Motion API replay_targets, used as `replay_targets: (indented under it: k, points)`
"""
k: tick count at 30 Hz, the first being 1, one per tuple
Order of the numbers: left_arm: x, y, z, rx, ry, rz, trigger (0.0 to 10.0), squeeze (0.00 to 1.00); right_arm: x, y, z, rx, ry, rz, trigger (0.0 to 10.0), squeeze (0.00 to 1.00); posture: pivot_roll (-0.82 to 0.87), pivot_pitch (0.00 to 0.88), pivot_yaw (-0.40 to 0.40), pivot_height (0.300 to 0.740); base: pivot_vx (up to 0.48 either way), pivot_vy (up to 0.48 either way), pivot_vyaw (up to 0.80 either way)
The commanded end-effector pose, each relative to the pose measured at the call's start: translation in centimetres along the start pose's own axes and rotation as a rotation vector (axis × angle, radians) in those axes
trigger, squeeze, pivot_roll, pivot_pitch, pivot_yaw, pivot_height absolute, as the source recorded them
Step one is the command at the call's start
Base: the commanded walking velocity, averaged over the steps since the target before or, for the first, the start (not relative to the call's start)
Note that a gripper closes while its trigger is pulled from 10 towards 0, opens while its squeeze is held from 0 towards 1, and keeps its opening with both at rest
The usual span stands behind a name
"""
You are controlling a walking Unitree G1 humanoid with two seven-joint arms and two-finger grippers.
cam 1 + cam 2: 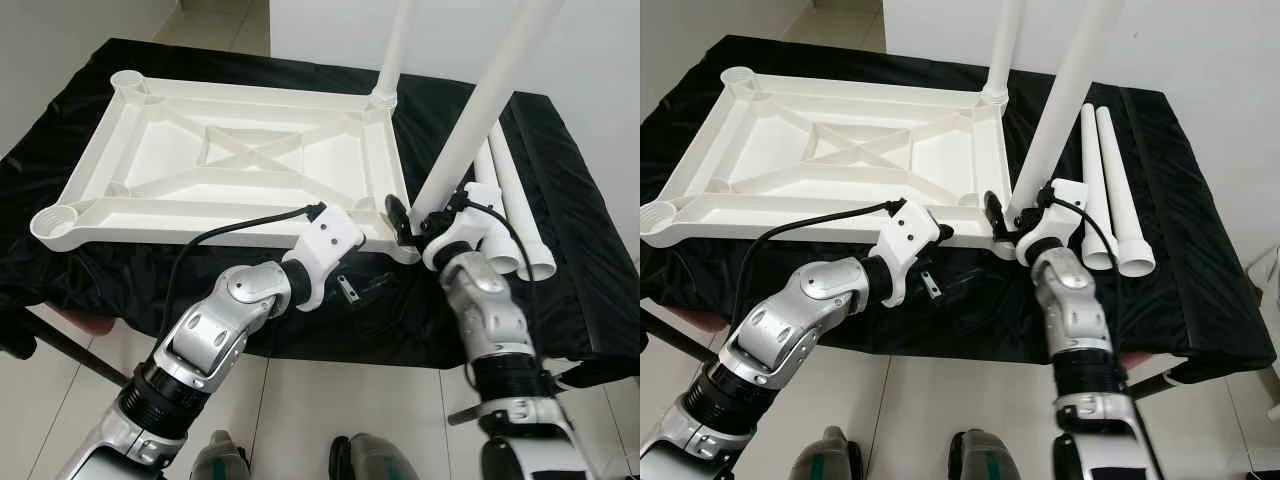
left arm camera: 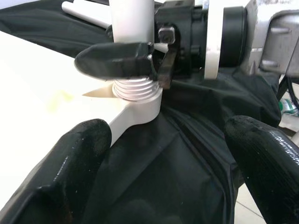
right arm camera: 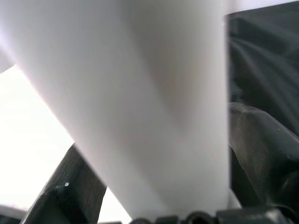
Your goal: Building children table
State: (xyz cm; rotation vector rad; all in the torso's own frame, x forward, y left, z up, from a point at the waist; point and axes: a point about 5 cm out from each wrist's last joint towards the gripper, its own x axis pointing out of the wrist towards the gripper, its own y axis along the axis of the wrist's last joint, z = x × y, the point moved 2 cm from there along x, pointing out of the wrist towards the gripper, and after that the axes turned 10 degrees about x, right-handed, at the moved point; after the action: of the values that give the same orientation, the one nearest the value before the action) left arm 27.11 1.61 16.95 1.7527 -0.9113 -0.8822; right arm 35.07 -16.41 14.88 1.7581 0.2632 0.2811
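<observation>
White plastic table top (image 1: 240, 160) lies upside down on a black cloth (image 1: 560, 250) that covers the work surface, its ribbed underside and crossed braces facing up. It takes up the left and middle of the cloth, with its near edge close to the cloth's front edge. Round sockets sit at its corners; the near-left socket (image 1: 55, 222) and the far-left socket (image 1: 128, 80) stand open.

At the far-right corner a white leg (image 1: 395, 50) stands upright in its socket. At the near-right corner a second leg (image 1: 480, 110) leans a little to the right, its threaded lower end (image 2: 133, 87) sitting on that corner's socket.

The right gripper (image 1: 420, 222) is open around this leaning leg just above the socket, one black finger (image 2: 114, 60) in front of the tube in the left wrist view.

The left gripper (image 1: 350, 290) hovers just in front of the same corner, near the cloth's front edge. Its two black fingertips (image 2: 70, 182) are spread wide apart and hold nothing.

Two spare legs (image 1: 1110, 190) lie side by side on the right part of the cloth, running from back to front and touching each other.
</observation>
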Motion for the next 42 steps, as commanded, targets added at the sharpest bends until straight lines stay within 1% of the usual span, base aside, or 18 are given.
replay_targets:
  k: [1, 4, 6, 9, 10, 11, 12, 20, 21, 26, 27, 29, 30, 32, 34, 38, 39, 42]
  points:
    - [0.1, 0.1, 0.5, 0.002, -0.061, 0.007, 10.0, 0.00, 0.0, -0.2, 0.4, -0.015, 0.074, -0.026, 10.0, 0.00, -0.04, 0.019, -0.032, 0.740, 0.000, 0.000, 0.00]
    - [0.1, 0.2, 0.6, 0.003, -0.066, 0.007, 10.0, 0.00, 0.0, -0.2, 0.8, -0.029, 0.103, -0.038, 10.0, 0.00, -0.04, 0.019, -0.032, 0.740, 0.000, 0.000, 0.00]
    - [0.1, 0.2, 0.8, 0.004, -0.081, 0.007, 10.0, 0.00, 0.0, 0.1, 1.4, -0.049, 0.152, -0.050, 10.0, 0.00, -0.04, 0.011, -0.029, 0.740, 0.000, 0.000, 0.00]
    - [0.1, 0.2, 0.8, 0.006, -0.085, 0.006, 10.0, 0.00, 0.1, 0.1, 1.6, -0.040, 0.173, -0.054, 10.0, 0.00, -0.04, 0.011, -0.029, 0.740, 0.000, 0.000, 0.00]
    - [0.1, 0.2, 0.8, 0.007, -0.088, 0.006, 10.0, 0.00, 0.1, 0.1, 1.6, -0.040, 0.193, -0.060, 8.0, 0.00, -0.04, 0.007, -0.029, 0.740, 0.000, 0.000, 0.00]
    - [0.2, 0.2, 0.8, 0.009, -0.089, 0.005, 10.0, 0.00, 0.1, 0.1, 1.7, -0.036, 0.202, -0.063, 0.4, 0.00, -0.04, 0.004, -0.030, 0.740, 0.000, 0.000, 0.00]
    - [0.2, 0.2, 0.8, 0.010, -0.090, 0.005, 10.0, 0.00, 0.1, 0.0, 1.8, -0.036, 0.211, -0.066, 0.0, 0.00, -0.04, 0.002, -0.029, 0.740, 0.000, 0.000, 0.00]
    - [0.1, 0.1, 0.9, 0.010, -0.092, 0.004, 10.0, 0.00, 0.0, -0.1, 1.9, -0.034, 0.248, -0.073, 0.0, 0.00, -0.04, 0.000, -0.030, 0.740, 0.000, 0.000, 0.00]
    - [0.1, 0.2, 0.9, 0.009, -0.093, 0.004, 10.0, 0.00, -0.1, -0.2, 1.9, -0.021, 0.261, -0.075, 0.0, 0.00, -0.04, 0.000, -0.030, 0.740, 0.000, 0.000, 0.00]
    - [0.1, 0.2, 1.1, 0.008, -0.098, 0.005, 10.0, 0.00, -0.3, -0.6, 2.0, -0.019, 0.247, -0.079, 0.0, 0.00, -0.04, 0.001, -0.031, 0.740, 0.000, 0.000, 0.00]
    - [0.1, 0.2, 1.1, 0.008, -0.100, 0.005, 10.0, 0.00, -0.3, -0.7, 2.0, -0.009, 0.232, -0.079, 10.0, 0.00, -0.04, 0.001, -0.031, 0.740, 0.000, 0.000, 0.00]
    - [0.1, 0.1, 1.1, 0.007, -0.101, 0.005, 10.0, 0.00, -0.2, -0.8, 2.0, 0.000, 0.209, -0.077, 10.0, 0.00, -0.04, 0.001, -0.031, 0.740, 0.000, 0.000, 0.00]
    - [0.1, 0.1, 1.2, 0.006, -0.101, 0.005, 10.0, 0.00, -0.1, -0.8, 2.0, -0.005, 0.179, -0.064, 10.0, 0.00, -0.04, 0.005, -0.033, 0.740, 0.000, 0.000, 0.00]
    - [0.1, 0.0, 1.2, 0.004, -0.100, 0.003, 10.0, 0.00, 0.1, -0.9, 2.1, 0.014, 0.090, -0.052, 10.0, 0.00, -0.04, 0.005, -0.033, 0.740, 0.000, 0.000, 0.00]
    - [0.1, 0.0, 1.3, 0.003, -0.100, 0.003, 10.0, 0.00, 0.1, -1.2, 1.5, 0.013, 0.046, -0.059, 10.0, 0.00, -0.04, 0.010, -0.035, 0.740, 0.000, 0.000, 0.00]
    - [0.1, 0.0, 1.3, 0.003, -0.100, 0.002, 10.0, 0.00, 0.1, -1.4, 1.2, 0.015, 0.018, -0.055, 10.0, 0.00, -0.04, 0.011, -0.035, 0.740, 0.000, 0.000, 0.00]
    - [0.1, 0.0, 1.3, 0.002, -0.099, 0.002, 10.0, 0.00, 0.1, -1.4, 0.8, 0.015, -0.002, -0.049, 10.0, 0.00, -0.04, 0.011, -0.035, 0.740, 0.000, 0.000, 0.00]
    - [0.1, 0.0, 1.3, -0.001, -0.098, 0.001, 10.0, 0.00, 0.1, -1.5, 0.5, 0.057, -0.203, -0.007, 10.0, 0.00, -0.04, 0.020, -0.039, 0.740, 0.000, 0.000, 0.00]
